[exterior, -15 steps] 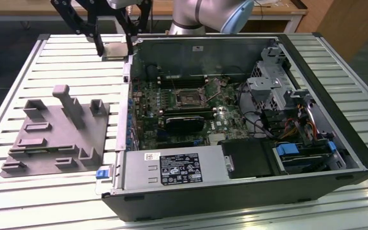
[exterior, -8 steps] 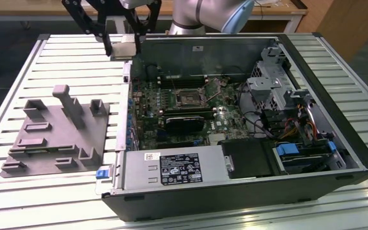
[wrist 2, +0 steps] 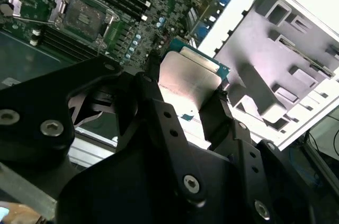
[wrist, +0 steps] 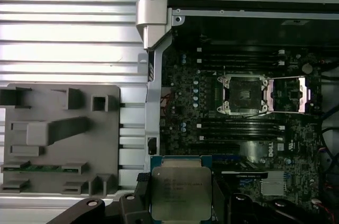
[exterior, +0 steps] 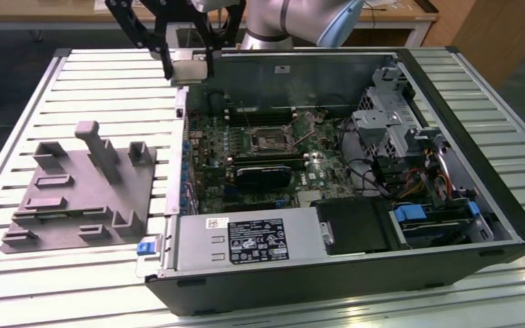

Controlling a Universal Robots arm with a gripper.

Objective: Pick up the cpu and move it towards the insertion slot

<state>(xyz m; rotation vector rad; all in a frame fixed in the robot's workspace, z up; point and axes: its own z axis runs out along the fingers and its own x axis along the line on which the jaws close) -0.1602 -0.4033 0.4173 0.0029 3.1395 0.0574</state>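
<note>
On the exterior view's left, a grey plastic stepped fixture block [exterior: 80,188] with upright posts and ledges lies on the ribbed, pale metal surface [exterior: 89,89]. Further right, above the case's far-left corner, the black claw [exterior: 188,68] is clenched on the cpu [exterior: 189,68], a flat square chip with a silvery lid, held clear of everything below. To the right lies the open black computer case [exterior: 481,198], holding a green motherboard [exterior: 244,157]; on it sits the insertion slot [exterior: 270,139], a dark square in a silvery metal frame, well apart from the chip. The first wrist view shows the cpu [wrist: 180,192] face-on with its green rim, and the slot's hinged frame lying open [wrist: 243,94]. The second wrist view shows black fingers [wrist 2: 159,123] pressing the chip's edges.
</note>
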